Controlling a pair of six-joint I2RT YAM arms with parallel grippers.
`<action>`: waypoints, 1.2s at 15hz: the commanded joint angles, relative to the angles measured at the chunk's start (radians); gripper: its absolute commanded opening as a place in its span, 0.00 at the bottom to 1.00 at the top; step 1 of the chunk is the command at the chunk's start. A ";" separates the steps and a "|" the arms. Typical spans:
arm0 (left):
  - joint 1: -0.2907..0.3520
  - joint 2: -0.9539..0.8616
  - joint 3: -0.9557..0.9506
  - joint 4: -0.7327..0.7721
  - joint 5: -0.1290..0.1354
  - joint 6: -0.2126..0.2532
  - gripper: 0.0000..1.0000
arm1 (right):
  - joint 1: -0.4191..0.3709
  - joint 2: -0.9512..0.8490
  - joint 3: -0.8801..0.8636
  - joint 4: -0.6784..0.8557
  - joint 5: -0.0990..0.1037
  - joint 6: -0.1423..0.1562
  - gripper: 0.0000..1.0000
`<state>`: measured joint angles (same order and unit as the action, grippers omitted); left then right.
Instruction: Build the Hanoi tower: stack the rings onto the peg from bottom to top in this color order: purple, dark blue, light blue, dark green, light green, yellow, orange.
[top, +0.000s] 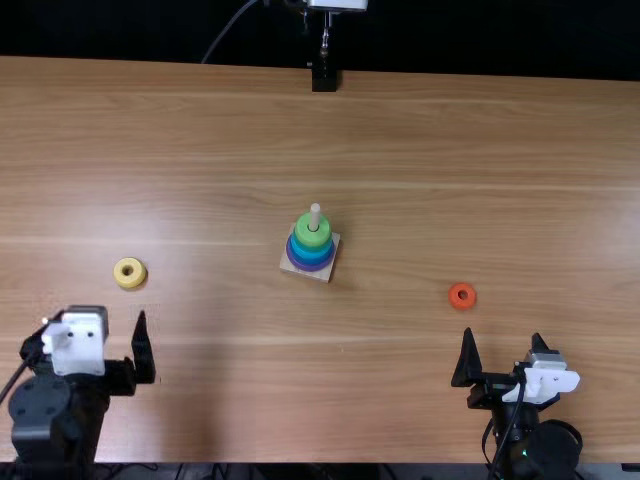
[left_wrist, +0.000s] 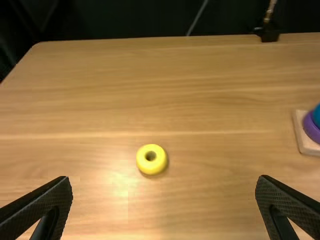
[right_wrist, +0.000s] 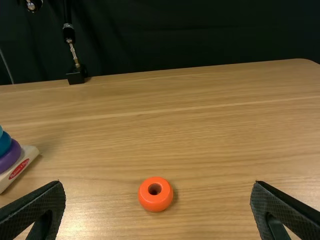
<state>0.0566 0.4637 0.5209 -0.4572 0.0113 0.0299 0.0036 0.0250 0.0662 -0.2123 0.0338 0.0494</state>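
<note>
Clearly, both claws are empty and spread wide: left gripper (top: 95, 318) at the top view's lower left, right gripper (top: 503, 335) lower right. There the green-topped tower (top: 313, 232) stands near centre, yellow ring (top: 130, 273) at middle left, orange ring (top: 462, 295) right of centre. The right wrist view's left edge adds the base's (right_wrist: 30, 153) red oval (right_wrist: 19, 169).
</note>
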 joint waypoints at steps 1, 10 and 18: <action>0.035 0.127 0.103 -0.001 0.016 0.033 1.00 | -0.011 -0.025 -0.048 -0.069 0.012 -0.005 1.00; 0.043 0.794 0.521 -0.417 0.013 0.025 1.00 | -0.011 -0.025 -0.048 -0.069 0.012 -0.005 1.00; 0.094 1.198 0.722 -0.487 0.016 0.034 1.00 | -0.011 -0.025 -0.048 -0.067 0.012 -0.005 1.00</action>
<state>0.1455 1.6421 1.2095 -0.9440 0.0135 0.0525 0.0036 0.0250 0.0662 -0.2127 0.0334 0.0494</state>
